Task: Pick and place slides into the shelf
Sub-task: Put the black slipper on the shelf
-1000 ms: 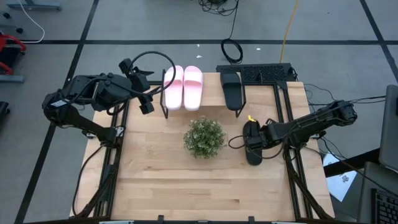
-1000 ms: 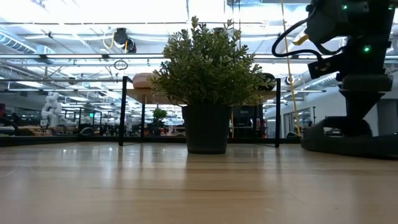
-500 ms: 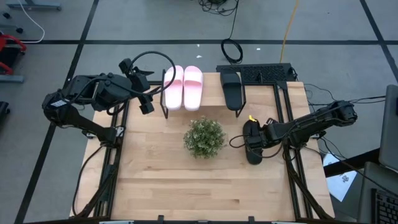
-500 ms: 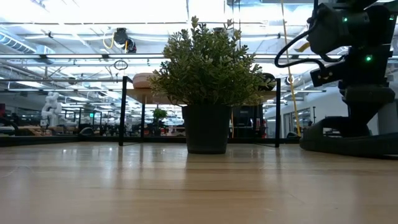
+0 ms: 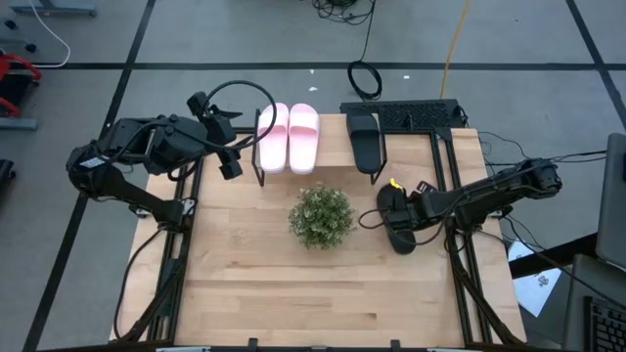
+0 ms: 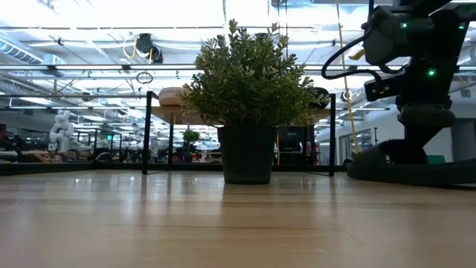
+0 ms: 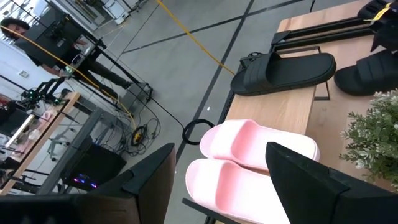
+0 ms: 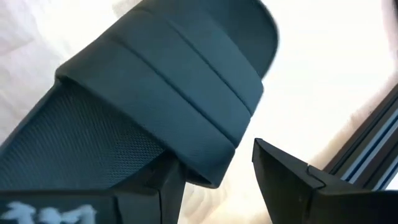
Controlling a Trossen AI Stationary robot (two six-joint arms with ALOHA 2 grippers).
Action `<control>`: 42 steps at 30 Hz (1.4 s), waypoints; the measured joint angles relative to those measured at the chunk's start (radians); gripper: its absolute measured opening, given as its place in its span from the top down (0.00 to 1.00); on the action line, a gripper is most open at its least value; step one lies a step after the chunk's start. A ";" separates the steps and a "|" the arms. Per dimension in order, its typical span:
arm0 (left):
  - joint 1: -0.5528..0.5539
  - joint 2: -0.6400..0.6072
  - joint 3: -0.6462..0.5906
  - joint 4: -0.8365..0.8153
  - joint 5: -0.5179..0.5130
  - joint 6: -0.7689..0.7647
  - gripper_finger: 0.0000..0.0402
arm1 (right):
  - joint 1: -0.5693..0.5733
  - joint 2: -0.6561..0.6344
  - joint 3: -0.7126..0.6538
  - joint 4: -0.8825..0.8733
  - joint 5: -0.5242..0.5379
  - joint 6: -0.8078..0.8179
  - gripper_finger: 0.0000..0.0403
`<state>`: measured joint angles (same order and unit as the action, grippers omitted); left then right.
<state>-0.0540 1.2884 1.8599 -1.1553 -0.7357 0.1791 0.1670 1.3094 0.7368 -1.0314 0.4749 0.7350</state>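
Note:
A light pink pair of slides [image 5: 289,137] and one black slide [image 5: 364,140] lie flat on the shelf [image 5: 335,149] at the table's far edge. A second black slide [image 5: 398,227] lies sole-down on the table, right of the potted plant. My right gripper [image 5: 395,207] stands over this slide's strap end, part open; the low view shows the slide [image 6: 409,171] on the tabletop. My left gripper [image 5: 231,164] hangs open in the air left of the shelf, looking past its fingers at the pink slides [image 7: 249,149]. My right gripper is at the black slide's side edge where the strap meets the sole [image 8: 211,171]. One finger [image 8: 165,186] is on the footbed side and the other finger [image 8: 292,180] outside it. The fingers slant down from the table's right. The sole rests on the table.
A potted plant [image 5: 321,215] stands mid-table between the shelf and the near edge, close to the left of the slide on the table. A black keyboard [image 5: 421,115] lies at the far right, and black frame rails [image 5: 452,186] run along the right side.
My right gripper has turned slightly and gone a little toward the plant. The black slide under it has slid that way on the table and turned a little, still flat on its sole.

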 joint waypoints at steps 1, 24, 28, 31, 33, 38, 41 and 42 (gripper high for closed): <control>0.000 0.000 0.000 0.000 0.000 0.000 0.36 | -0.005 0.000 0.000 0.006 0.012 -0.007 0.58; 0.000 0.000 0.000 0.000 -0.009 -0.004 0.36 | -0.030 0.000 0.000 0.080 0.114 -0.134 0.58; 0.000 0.000 0.000 0.000 -0.009 -0.005 0.36 | -0.028 0.000 0.000 0.081 0.123 -0.130 0.58; 0.000 0.000 0.000 0.005 -0.017 -0.004 0.36 | -0.028 0.000 0.000 0.084 0.123 -0.132 0.58; 0.000 0.000 0.000 0.011 -0.018 -0.004 0.36 | -0.028 0.000 0.000 0.090 0.126 -0.145 0.58; 0.000 0.000 0.000 0.036 -0.024 0.000 0.36 | -0.028 0.000 0.000 0.100 0.142 -0.182 0.58; 0.000 0.000 0.000 0.057 -0.025 0.001 0.36 | -0.029 0.000 0.000 0.105 0.157 -0.201 0.58; 0.000 0.000 0.000 0.058 -0.025 0.001 0.36 | -0.029 0.000 0.000 0.106 0.157 -0.205 0.58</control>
<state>-0.0537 1.2884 1.8599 -1.0977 -0.7609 0.1802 0.1375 1.3094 0.7372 -0.9250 0.6315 0.5298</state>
